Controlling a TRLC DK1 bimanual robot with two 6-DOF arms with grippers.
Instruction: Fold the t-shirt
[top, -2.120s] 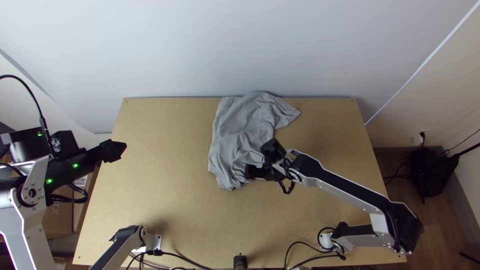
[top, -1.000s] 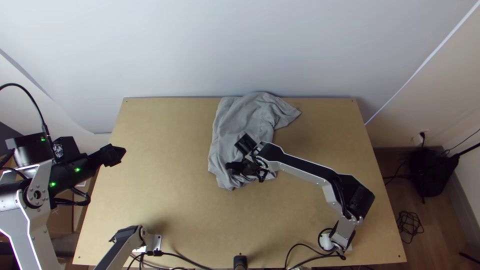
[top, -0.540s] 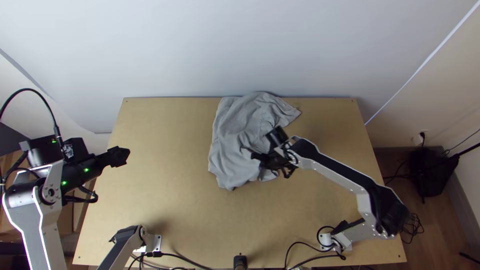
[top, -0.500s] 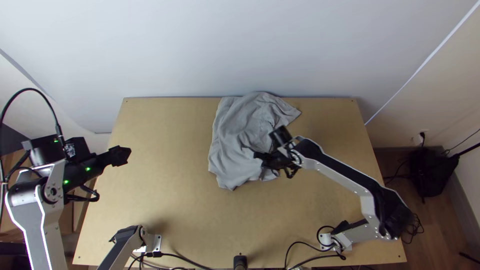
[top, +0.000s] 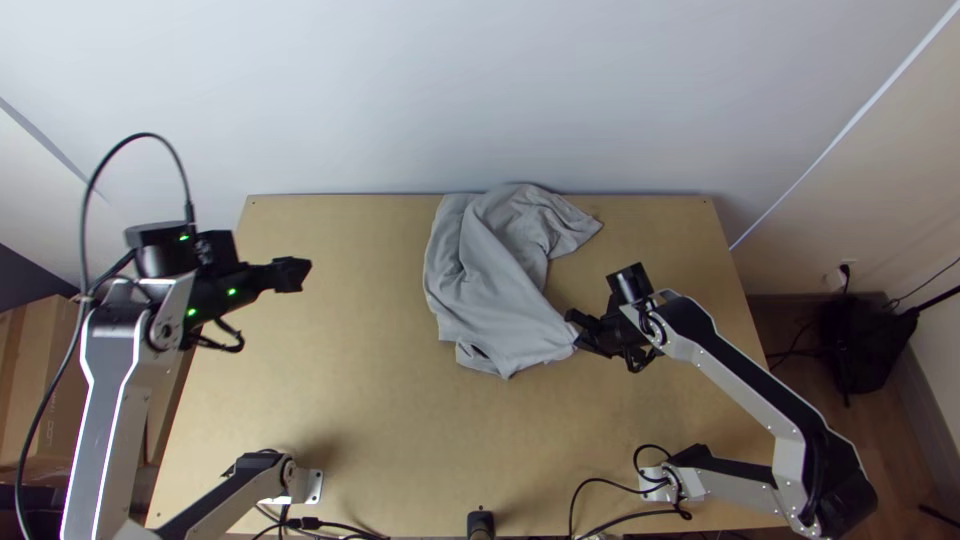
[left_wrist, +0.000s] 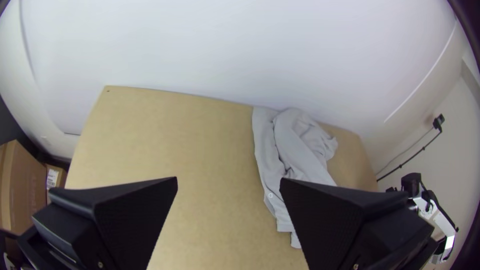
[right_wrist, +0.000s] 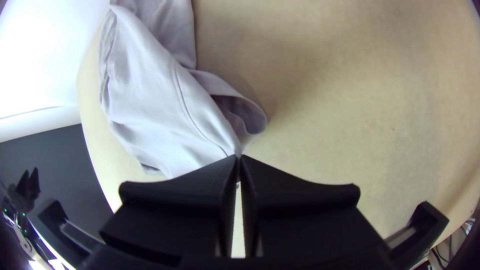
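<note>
The grey t-shirt lies crumpled on the table from the far edge towards the middle, its near right part drawn out to a point. At that point is my right gripper; in the right wrist view my right gripper is shut on a pinch of the shirt, with a loop of cloth beside it. My left gripper is over the table's left part, away from the shirt. In the left wrist view my left gripper is open with nothing held, and the shirt lies farther off.
The wooden table shows bare wood left of, right of and in front of the shirt. A white wall rises behind its far edge. Cables run near the arms' bases, and a cardboard box stands off the left side.
My right gripper has moved to the right, pulling the shirt's near part along and stretching it in slanting folds. The left arm has swung rightwards and up the picture, over the table's left part.
</note>
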